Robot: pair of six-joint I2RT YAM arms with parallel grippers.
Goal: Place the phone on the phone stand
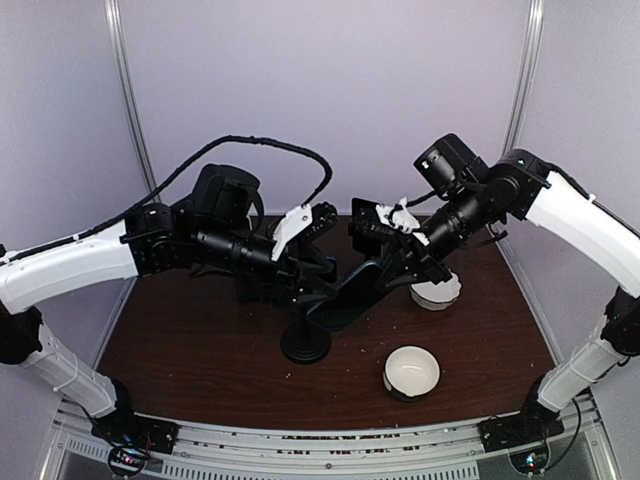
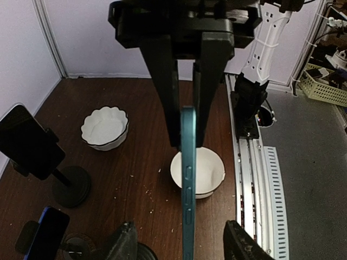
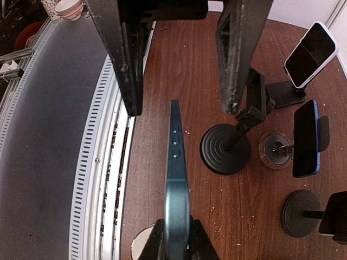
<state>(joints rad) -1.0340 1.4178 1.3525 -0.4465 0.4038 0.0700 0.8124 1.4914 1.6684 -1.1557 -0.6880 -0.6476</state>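
The teal phone [image 1: 352,292] hangs in the air between both arms, edge-on in the wrist views [image 2: 188,184] [image 3: 176,179]. My right gripper [image 3: 177,238] is shut on one end of it; it also shows in the top view [image 1: 388,272]. My left gripper [image 2: 184,244] is open, its fingers wide apart on either side of the phone's other end without touching it; in the top view it is left of the phone [image 1: 312,290]. The black phone stand with a round base [image 1: 306,345] stands just below, its clamp empty in the right wrist view [image 3: 255,105].
A white bowl [image 1: 411,372] sits front right and a scalloped white bowl [image 1: 436,292] behind it. Other stands at the back hold a black phone [image 2: 30,142], a blue phone [image 3: 305,138] and a white-edged phone [image 3: 312,54]. The metal rail [image 2: 260,179] runs along the table's near edge.
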